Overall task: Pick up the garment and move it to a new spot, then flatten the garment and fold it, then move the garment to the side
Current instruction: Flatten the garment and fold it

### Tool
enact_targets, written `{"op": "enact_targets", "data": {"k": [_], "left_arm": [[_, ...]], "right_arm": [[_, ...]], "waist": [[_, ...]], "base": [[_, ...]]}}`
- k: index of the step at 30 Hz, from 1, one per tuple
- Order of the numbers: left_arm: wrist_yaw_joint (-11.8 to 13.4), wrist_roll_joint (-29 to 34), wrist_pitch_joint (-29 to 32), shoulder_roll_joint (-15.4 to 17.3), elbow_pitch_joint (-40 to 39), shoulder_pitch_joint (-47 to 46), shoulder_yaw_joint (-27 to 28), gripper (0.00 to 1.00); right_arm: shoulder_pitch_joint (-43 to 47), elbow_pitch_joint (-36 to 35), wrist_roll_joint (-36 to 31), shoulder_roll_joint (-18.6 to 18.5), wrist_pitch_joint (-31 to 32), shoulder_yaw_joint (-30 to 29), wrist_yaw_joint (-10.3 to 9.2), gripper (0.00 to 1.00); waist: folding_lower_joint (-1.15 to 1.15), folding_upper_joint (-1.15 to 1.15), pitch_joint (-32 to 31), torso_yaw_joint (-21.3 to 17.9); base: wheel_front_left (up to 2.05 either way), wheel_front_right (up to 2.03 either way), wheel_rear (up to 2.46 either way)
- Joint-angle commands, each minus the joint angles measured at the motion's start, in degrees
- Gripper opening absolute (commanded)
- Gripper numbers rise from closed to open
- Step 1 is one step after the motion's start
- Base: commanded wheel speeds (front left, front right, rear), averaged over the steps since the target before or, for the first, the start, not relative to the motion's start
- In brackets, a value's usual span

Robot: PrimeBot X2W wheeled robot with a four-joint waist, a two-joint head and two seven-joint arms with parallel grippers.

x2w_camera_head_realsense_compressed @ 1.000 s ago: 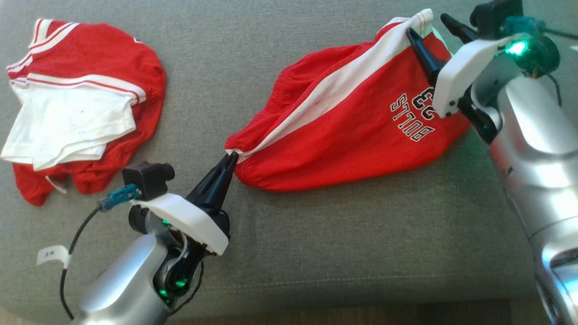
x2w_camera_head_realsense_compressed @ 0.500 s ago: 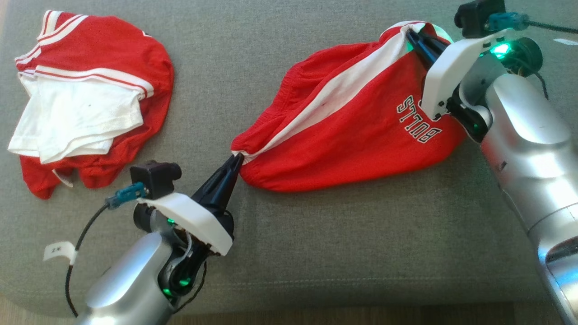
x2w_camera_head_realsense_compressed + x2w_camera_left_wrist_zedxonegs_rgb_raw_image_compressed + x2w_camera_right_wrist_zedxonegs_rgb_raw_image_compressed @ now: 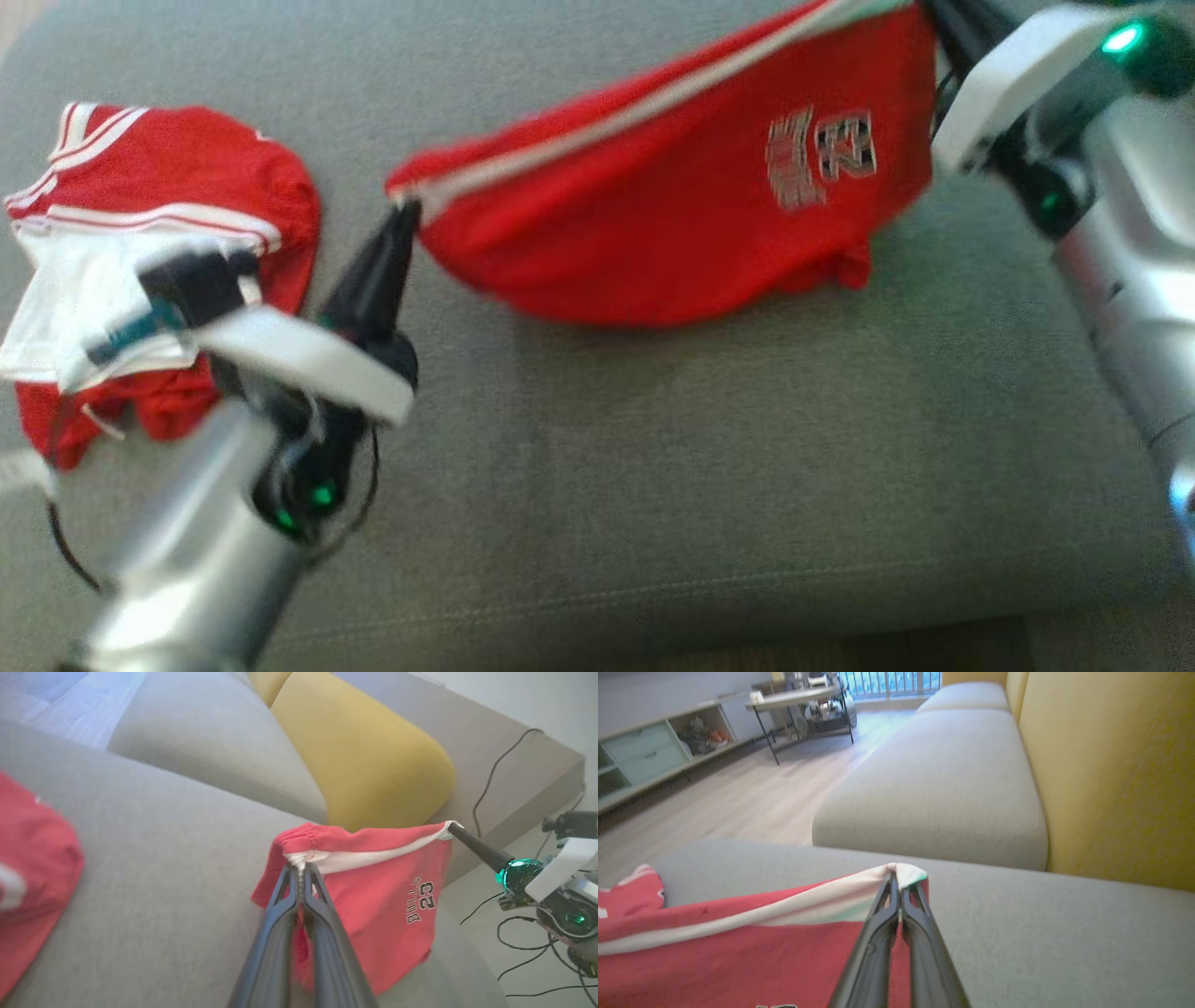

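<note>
Red shorts (image 3: 672, 215) with a white side stripe and a "BULLS 23" print hang stretched between my two grippers above the grey sofa seat (image 3: 653, 467). My left gripper (image 3: 404, 210) is shut on the waistband corner at the left end, which the left wrist view shows as the shorts (image 3: 373, 886) pinched in that gripper (image 3: 300, 870). My right gripper (image 3: 896, 877) is shut on the white-striped corner of the shorts (image 3: 738, 952). In the head view the right gripper's fingers run off the top edge at the shorts' right end.
A second red and white garment (image 3: 159, 261) lies crumpled at the left of the seat. A yellow back cushion (image 3: 369, 751) stands behind the seat. Another grey seat cushion (image 3: 943, 779) lies beyond, and wooden floor with furniture (image 3: 714, 784) past that.
Both grippers have lifted the shorts off the seat and pulled them taut. The left gripper has moved up and leftward. The head camera has shifted too.
</note>
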Motion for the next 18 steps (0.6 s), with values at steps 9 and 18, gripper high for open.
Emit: {"op": "enact_targets", "data": {"k": [9,18], "left_arm": [[0.38,-1.5,11.12,4.61,-2.22,-22.64,4.73,0.0],[-1.59,8.52,9.75,0.73,14.97,-53.62,1.9,0.0]], "right_arm": [[-11.26,-4.37,3.77,-1.99,0.38,-3.21,-0.02,0.0],[-27.88,2.62,-2.57,-0.6,-6.76,-8.39,-0.02,0.0]], "waist": [[0.01,0.0,0.55,-3.55],[0.01,0.0,10.62,-5.79]], "base": [[0.0,0.0,0.0],[0.0,0.0,0.0]]}}
